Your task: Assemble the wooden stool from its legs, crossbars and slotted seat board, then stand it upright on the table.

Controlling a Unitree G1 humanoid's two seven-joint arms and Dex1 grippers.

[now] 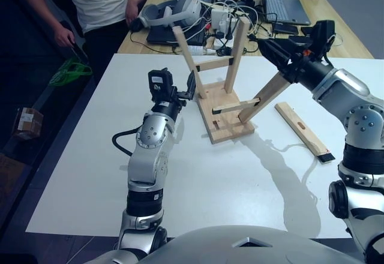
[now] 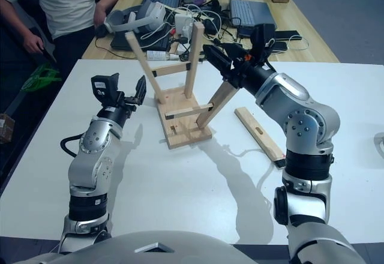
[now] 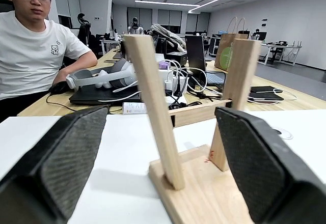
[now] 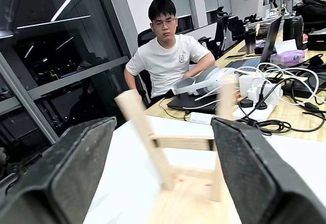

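The slotted seat board [image 1: 227,126] lies flat mid-table. Two legs [image 1: 189,60] [image 1: 236,54] stand up from it, joined by a crossbar [image 1: 214,64]. A third leg [image 1: 264,99] leans out to the right, with a short crossbar [image 1: 236,104] sticking out from it, its other end free. The leg's top end lies under my right gripper [image 1: 291,43], which is open; the right wrist view shows nothing between its pads [image 4: 76,168]. My left gripper [image 1: 175,84] is open just left of the board, and its fingers [image 3: 61,163] frame the upright legs. A loose slotted piece [image 1: 303,131] lies to the right.
Behind the white table [image 1: 198,186] a wooden desk holds laptops [image 1: 285,6], a headset [image 1: 171,12] and tangled cables [image 1: 225,15]. A person [image 1: 99,0] sits at the back left. The white table's front and left parts are bare.
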